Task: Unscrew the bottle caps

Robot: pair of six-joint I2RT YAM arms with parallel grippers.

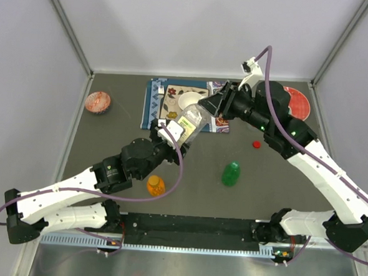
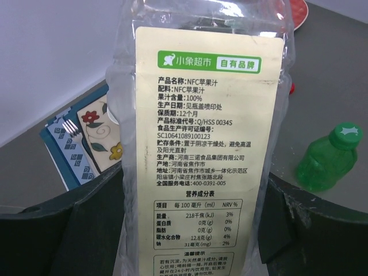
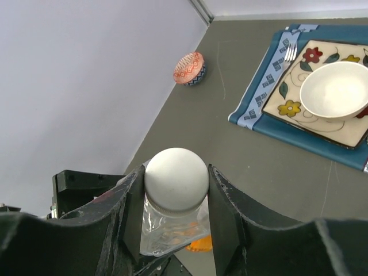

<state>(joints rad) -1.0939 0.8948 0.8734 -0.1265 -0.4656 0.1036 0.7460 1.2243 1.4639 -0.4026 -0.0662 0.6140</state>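
Observation:
My left gripper (image 1: 172, 134) is shut on the body of the larger clear bottle (image 1: 193, 121) and holds it tilted above the table; its pale printed label (image 2: 201, 144) fills the left wrist view between the dark fingers (image 2: 86, 230). My right gripper (image 3: 175, 187) is shut on that bottle's white cap (image 3: 176, 177), one finger on each side, and the cap sits on the neck. The green bottle (image 1: 231, 173) stands on the table with its green cap (image 2: 345, 133) on. The orange bottle (image 1: 156, 185) stands near the left arm. A loose red cap (image 1: 257, 144) lies on the table. The small red-labelled bottle is out of view.
A blue placemat (image 1: 153, 105) at the back holds a flowered square plate (image 3: 290, 92) with a white bowl (image 3: 333, 89). A small patterned bowl (image 1: 97, 101) sits at the back left and a red plate (image 1: 298, 102) at the back right. Grey walls close in the table.

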